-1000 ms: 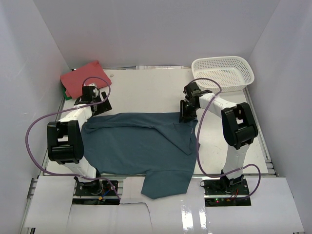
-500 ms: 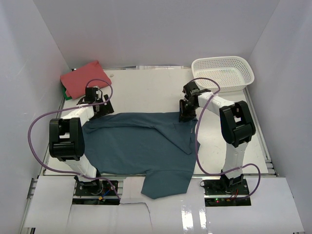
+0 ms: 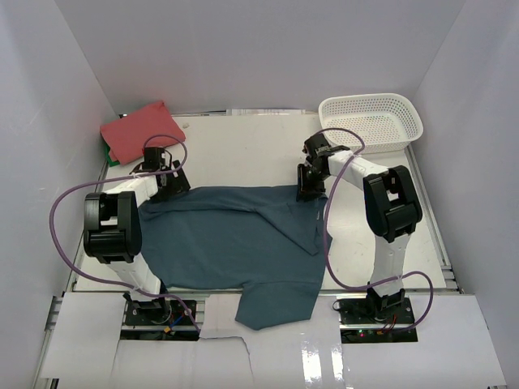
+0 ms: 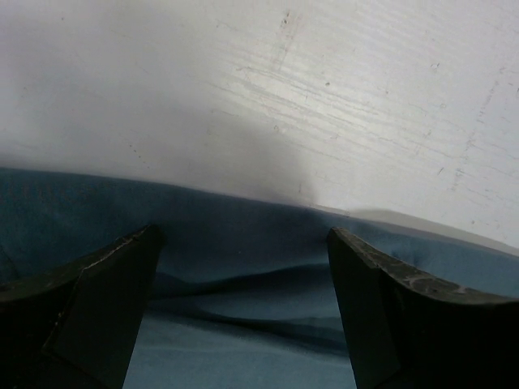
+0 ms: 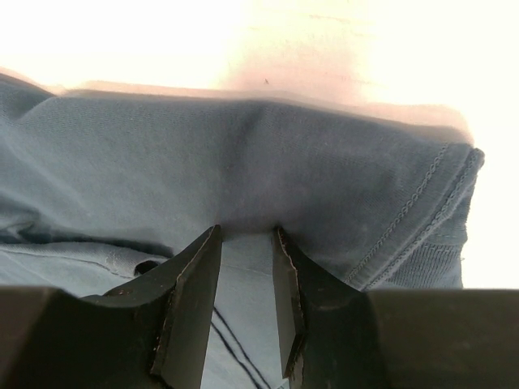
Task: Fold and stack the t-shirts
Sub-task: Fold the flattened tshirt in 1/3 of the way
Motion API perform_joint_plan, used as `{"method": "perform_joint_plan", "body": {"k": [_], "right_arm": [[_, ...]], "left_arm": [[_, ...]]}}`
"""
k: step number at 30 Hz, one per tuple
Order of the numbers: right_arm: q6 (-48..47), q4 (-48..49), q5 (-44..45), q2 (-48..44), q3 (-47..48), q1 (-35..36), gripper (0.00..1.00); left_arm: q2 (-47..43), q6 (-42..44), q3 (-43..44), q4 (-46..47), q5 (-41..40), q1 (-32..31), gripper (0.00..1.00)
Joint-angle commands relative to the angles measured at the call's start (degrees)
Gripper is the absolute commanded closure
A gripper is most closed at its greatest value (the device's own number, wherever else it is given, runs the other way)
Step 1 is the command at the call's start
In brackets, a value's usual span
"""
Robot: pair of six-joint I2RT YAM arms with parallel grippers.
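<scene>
Broadly, the teal t-shirt (image 3: 235,239) lies spread across the table (image 3: 243,150), with one part draped over the near edge. The right gripper (image 5: 247,235) is part open at its far right corner. The left gripper (image 4: 243,243) stands wide apart over the far left edge and should probably bite deep and level with its partner before lifting. The basket (image 3: 371,120) sits far right, clear. The coral-red t-shirt (image 3: 139,130) lies folded far left, near that arm's sweep.

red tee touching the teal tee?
Apart. Top view: the red tee lies at the far-left corner, with bare table between it and the teal tee.
</scene>
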Motion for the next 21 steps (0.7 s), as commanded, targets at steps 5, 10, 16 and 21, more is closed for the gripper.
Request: {"method": "perform_joint_plan", "body": {"k": [5,10,16,21], "right_arm": [[-0.41,0.26,1.99,6.65,3.53,-1.78,0.62],[-0.41,-2.29,2.96,10.43,8.96,-4.05,0.62],[-0.94,-4.23,3.22,13.07,13.81,-8.27,0.62],[-1.81,-5.99,4.27,13.60,16.63,-12.23,0.62]], "left_arm": [[4.60,-1.72,2.95,-1.00,1.19,-0.31,0.05],[7.49,-2.68,5.41,-1.27,1.80,-0.31,0.06],[10.57,-3.83,7.61,-0.83,4.09,-0.57,0.07],[12.86,-4.97,9.45,-0.48,3.65,-4.00,0.07]]}}
